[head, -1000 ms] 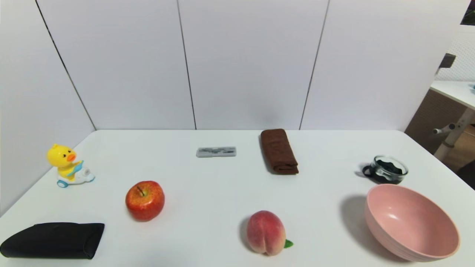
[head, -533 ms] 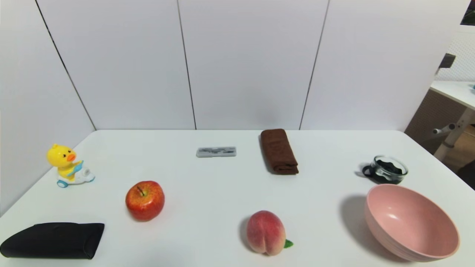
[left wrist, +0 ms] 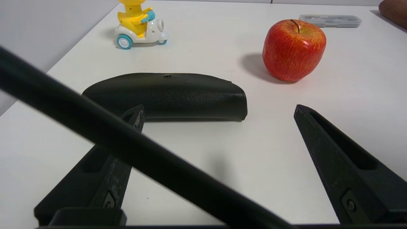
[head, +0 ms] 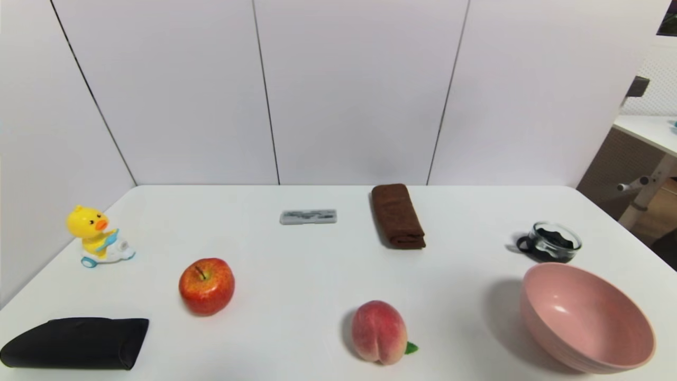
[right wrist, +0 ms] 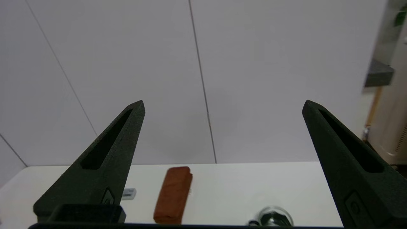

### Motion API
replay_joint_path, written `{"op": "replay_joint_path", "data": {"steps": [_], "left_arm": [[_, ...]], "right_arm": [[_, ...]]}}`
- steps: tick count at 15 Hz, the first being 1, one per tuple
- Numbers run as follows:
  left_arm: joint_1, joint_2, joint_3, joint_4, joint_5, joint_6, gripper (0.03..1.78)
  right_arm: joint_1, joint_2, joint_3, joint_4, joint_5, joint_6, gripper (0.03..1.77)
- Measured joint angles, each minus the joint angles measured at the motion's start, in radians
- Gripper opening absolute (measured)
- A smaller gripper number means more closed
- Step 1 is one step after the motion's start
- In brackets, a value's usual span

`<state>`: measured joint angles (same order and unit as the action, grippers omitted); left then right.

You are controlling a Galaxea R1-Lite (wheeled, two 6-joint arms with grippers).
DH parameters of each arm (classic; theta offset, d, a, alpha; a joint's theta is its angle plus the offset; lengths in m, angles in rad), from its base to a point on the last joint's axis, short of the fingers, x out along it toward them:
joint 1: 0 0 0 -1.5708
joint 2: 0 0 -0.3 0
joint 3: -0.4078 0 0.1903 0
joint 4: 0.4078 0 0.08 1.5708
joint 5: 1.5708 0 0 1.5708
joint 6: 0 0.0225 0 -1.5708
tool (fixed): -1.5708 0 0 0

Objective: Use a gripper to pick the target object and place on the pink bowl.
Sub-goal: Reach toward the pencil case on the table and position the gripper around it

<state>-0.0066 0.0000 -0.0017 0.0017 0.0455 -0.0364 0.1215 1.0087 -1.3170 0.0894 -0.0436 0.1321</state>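
Note:
The target object, a flat light-grey bar with dark markings (head: 308,216), lies near the back middle of the white table (head: 317,264); it also shows far off beyond the apple (left wrist: 330,20) and partly behind a finger (right wrist: 129,193). The pink bowl (head: 587,317) stands empty at the front right. Neither arm appears in the head view. My left gripper (left wrist: 219,109) hangs open low over the front left of the table, close to the black pouch. My right gripper (right wrist: 223,106) is open, raised and empty, facing the back wall.
A red apple (head: 207,286), a peach (head: 379,332), a black pouch (head: 76,343), a yellow duck toy (head: 98,235), a brown folded towel (head: 396,215) and a small dark glass dish (head: 552,242) lie spread over the table. A black cable (left wrist: 127,146) crosses the left wrist view.

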Motion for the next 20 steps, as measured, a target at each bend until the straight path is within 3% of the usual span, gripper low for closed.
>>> {"op": "replay_joint_path", "data": {"steps": [7,14,18,20], "left_arm": [[0.000,0.000,0.000,0.000,0.000,0.000,1.69],[0.000,0.000,0.000,0.000,0.000,0.000,1.69],[0.001,0.000,0.000,0.000,0.000,0.000,1.69],[0.001,0.000,0.000,0.000,0.000,0.000,1.69]], "right_arm": [[0.235,0.480,-0.404,-0.009,0.040,-0.057,1.71],[0.415,0.971,-0.600,-0.063,0.084,-0.070,1.71],[0.462,1.180,-0.622,-0.146,0.169,-0.118,1.71],[0.466,1.266,-0.624,-0.227,0.239,-0.170,1.71]]}}
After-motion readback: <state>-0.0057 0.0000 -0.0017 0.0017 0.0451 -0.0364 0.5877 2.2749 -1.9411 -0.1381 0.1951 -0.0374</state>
